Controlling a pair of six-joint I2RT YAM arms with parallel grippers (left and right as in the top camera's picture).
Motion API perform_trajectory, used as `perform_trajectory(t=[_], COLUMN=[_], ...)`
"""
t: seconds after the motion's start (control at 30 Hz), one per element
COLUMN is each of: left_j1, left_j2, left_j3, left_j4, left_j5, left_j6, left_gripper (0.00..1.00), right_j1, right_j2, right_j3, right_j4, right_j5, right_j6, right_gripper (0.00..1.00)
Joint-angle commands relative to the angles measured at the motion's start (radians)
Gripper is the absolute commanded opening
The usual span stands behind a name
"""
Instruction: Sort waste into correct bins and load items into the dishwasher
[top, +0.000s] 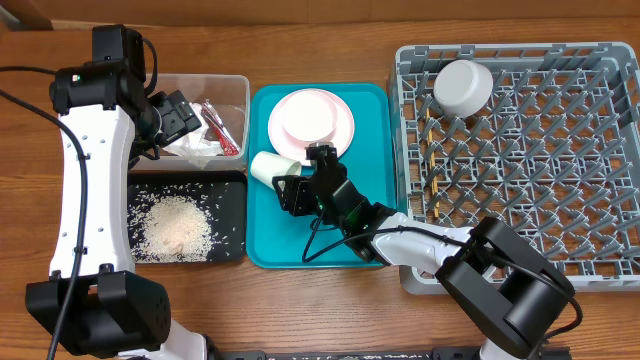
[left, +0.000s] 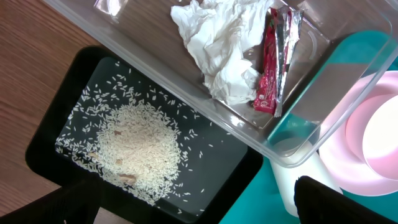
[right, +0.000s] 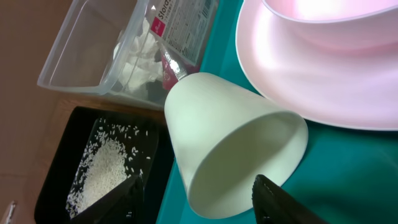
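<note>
- Overhead view: a small white cup (top: 270, 167) lies on its side on the teal plastic serving tray (top: 262, 225), just beside the pale pink round plate (top: 343, 135).
- Its long axis runs across the table, with the base toward the clear plastic rectangular tub (top: 236, 92) and the mouth toward the right gripper (right: 199, 180).
- The right gripper's jaws straddle the cup's rim. One finger (right: 124, 199) stands clear of the wall, so nothing is clamped.
- The left gripper (left: 198, 190) hangs spread wide and empty above the shallow black rectangular tray (left: 56, 143) of loose white rice grains (left: 137, 146).
- A crumpled white tissue (left: 217, 50) and a red foil snack wrapper (left: 268, 68) lie in the tub.
</note>
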Motion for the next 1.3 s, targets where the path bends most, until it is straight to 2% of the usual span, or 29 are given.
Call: perform_trajectory(t=[0.0, 0.53, 0.63, 0.87, 1.27], left_j1=[0.003, 0.003, 0.003, 0.003, 0.003], left_j2=[-0.003, -0.003, -0.003, -0.003, -0.003], left_j3=[0.023, 0.023, 0.023, 0.023, 0.023], left_j4=[0.000, 0.000, 0.000, 0.000, 0.000], left_j5=[-0.003, -0.003, -0.003, -0.003, -0.003], left_j6=[0.001, 0.001, 0.001, 0.001, 0.001], left_gripper=[1.00, 1.00, 1.00, 1.00, 1.00], right_j1=[-0.002, 0.000, 0.000, 0.014, 0.069], right_j2=[0.002, 0.003, 0.003, 0.021, 0.046], right_j3=[0.003, 0.003, 0.003, 0.003, 0.003], right_j4=[0.024, 0.060, 0.059, 0.059, 0.083], right_j5=[0.016, 0.018, 0.017, 0.017, 0.018], right_j6=[-0.003, 0.000, 0.001, 0.110, 0.110], right_gripper=[0.58, 0.49, 0.44, 0.40, 0.39])
